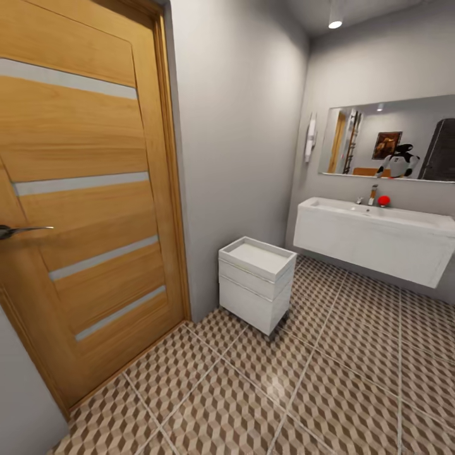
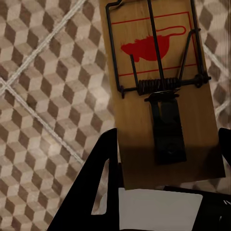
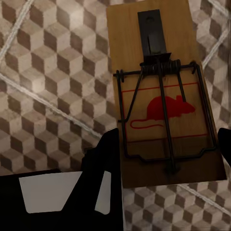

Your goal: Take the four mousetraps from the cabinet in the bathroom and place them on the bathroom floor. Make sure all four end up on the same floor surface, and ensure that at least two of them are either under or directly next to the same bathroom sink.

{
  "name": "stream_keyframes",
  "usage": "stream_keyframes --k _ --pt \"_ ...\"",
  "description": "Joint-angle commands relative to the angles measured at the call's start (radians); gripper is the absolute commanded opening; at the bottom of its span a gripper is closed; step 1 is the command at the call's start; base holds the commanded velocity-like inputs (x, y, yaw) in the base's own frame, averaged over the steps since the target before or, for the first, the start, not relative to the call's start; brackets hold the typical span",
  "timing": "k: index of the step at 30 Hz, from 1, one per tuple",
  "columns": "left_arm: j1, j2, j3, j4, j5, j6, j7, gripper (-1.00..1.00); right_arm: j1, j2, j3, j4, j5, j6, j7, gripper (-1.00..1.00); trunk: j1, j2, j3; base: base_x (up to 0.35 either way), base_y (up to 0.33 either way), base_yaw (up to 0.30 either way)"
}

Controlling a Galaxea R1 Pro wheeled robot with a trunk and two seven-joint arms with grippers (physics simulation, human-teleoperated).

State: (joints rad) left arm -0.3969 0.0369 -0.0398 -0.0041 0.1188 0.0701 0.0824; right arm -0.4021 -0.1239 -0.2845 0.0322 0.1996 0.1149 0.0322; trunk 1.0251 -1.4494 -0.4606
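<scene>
A wooden mousetrap (image 2: 163, 91) sits closed between the black fingers (image 2: 98, 183) of the left pincer (image 2: 166, 159), carried flat above the bathroom floor (image 2: 48, 96); the right pincer (image 3: 166, 154) grips a second mousetrap (image 3: 163, 96) the same way, its fingers (image 3: 103, 168) pressed to the board's long edges.

Each trap is a light-brown wooden board printed with a red mouse inside a red outline, fitted with a dark wire bail, a coiled spring across the middle and a black metal tab; the left trap is held by its tab end, the right by its printed end.

From the head camera, the cube-patterned tiles (image 1: 354, 354) run past a narrow white drawer unit with a tray top (image 1: 256, 284) to the white sink (image 1: 379, 237) under a mirror (image 1: 388, 139), with an oak door (image 1: 82, 189) close at the left.

The step in hand appears to be carrying both traps toward the sink. Done well, that likely means rolling in close to the vanity, lowering each pincer near the tiles before release, and setting both boards flat just beside or beneath the basin, well apart from each other.
</scene>
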Motion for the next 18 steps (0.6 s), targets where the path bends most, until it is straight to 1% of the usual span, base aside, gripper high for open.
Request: stream_keyframes --k 1,18 --pt "0.0 0.0 -0.005 -0.001 0.009 0.004 0.002 -1.0 -0.001 0.0 -0.008 0.002 0.009 0.002 0.002 -1.0 0.0 -0.001 -0.001 0.0 0.0 -0.3" --pt "0.0 0.0 -0.005 -0.001 0.009 0.003 0.002 -1.0 -0.001 0.0 -0.008 0.003 0.009 0.002 0.002 -1.0 0.0 -0.001 -0.001 0.0 0.0 -0.3"
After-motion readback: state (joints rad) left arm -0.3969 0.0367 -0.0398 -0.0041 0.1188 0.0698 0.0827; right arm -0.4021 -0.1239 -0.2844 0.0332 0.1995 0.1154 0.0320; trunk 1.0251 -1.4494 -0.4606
